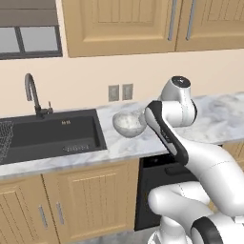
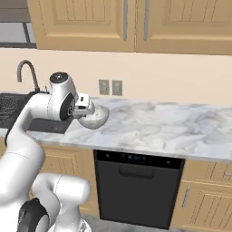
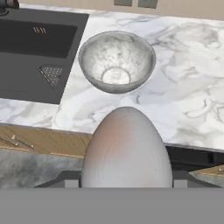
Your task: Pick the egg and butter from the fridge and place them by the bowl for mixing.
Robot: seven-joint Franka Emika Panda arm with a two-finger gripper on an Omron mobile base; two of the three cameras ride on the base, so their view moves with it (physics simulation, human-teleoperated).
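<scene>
The jaws are clamped on the egg [image 3: 127, 148], which looms pale and pinkish-grey at the bottom of the hand view, held above the front edge of the marble counter [image 3: 183, 96]. Just beyond it sits the bowl [image 3: 116, 61], upright and empty, near the black sink [image 3: 35, 48]. In the right base view the gripper [image 2: 87, 108] hangs close to the bowl [image 2: 96, 117] on its sink side. So the egg looks fetched but not yet set down; it needs a spot on the counter beside the bowl. The butter is not on the counter, so I judge that trip to the fridge is left.
</scene>
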